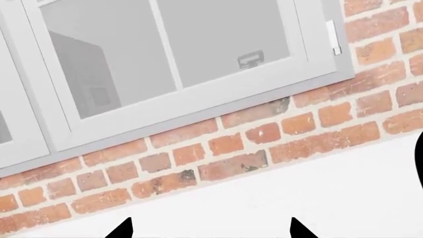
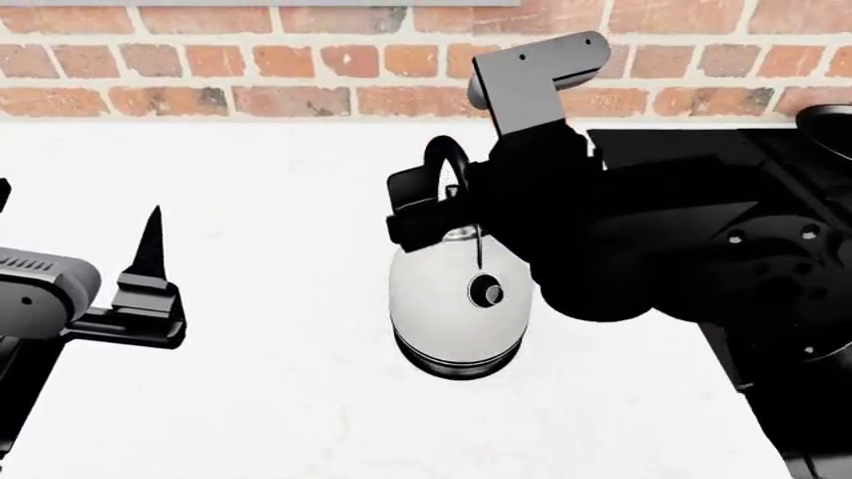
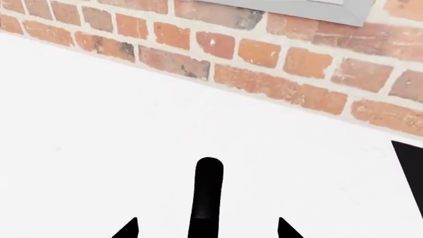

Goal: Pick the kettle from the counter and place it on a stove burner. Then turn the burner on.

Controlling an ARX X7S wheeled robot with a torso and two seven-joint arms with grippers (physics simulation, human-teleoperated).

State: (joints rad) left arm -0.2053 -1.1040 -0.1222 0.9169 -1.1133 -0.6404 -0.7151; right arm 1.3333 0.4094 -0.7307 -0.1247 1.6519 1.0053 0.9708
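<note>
Kettle (image 2: 457, 304) stands upright on the counter (image 2: 266, 399), handle between the open right hand (image 3: 207, 229) fingers.

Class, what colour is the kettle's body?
White, with a dark base band; the kettle shows best in the head view.

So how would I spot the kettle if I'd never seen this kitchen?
Find the red brick wall, then the wide white counter below it. Near its middle, under the robot's right arm, sits the kettle. It is the only white egg shape there, with a tall black arched handle and a small round black knob.
</note>
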